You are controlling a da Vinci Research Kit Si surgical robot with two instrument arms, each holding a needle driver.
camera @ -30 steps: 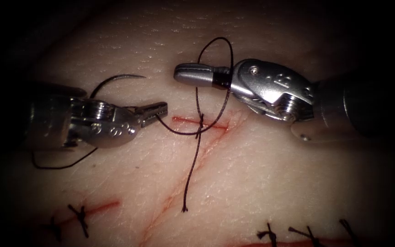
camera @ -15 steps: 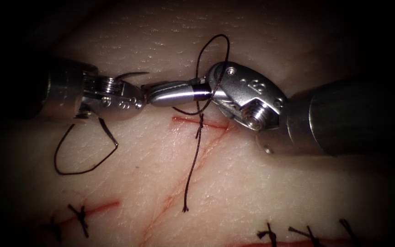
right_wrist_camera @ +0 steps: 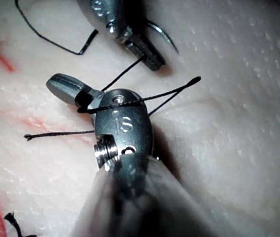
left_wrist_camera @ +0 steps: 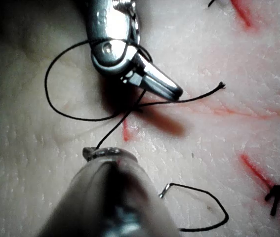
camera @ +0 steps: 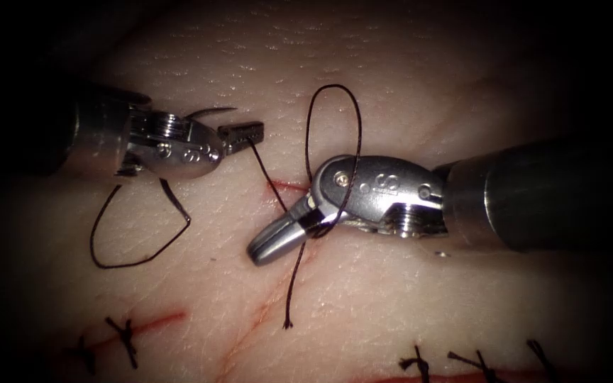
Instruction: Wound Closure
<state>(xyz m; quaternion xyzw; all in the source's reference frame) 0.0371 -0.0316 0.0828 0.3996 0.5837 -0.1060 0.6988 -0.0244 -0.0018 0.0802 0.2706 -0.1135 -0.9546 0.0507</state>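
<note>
1. Nearest the endoscope, tied stitches [camera: 125, 333] are being seen across other red-marked cuts in the tissue [camera: 391, 298].
2. The thread [camera: 296, 276] is lying with its free tail on the tissue, its frayed end toward the endoscope and its other end at the cut [camera: 285, 186].
3. The right tool [camera: 260, 252] is being held low over the cut, its fingers [camera: 278, 237] pressed together on nothing; thread is lying wrapped round their base.
4. A slack bight of thread is resting on the tissue left of the cut.
5. The left tool [camera: 250, 131] is being held left of the cut, its fingers clamped on the thread at their tips; the strand is running from there down to the cut.
6. The needle [camera: 211, 111] is lying on the tissue just beyond the left tool, left of the cut, held by neither tool and not seen in the tissue.
7. Farthest, a tall thread loop is standing above the right tool.
</note>
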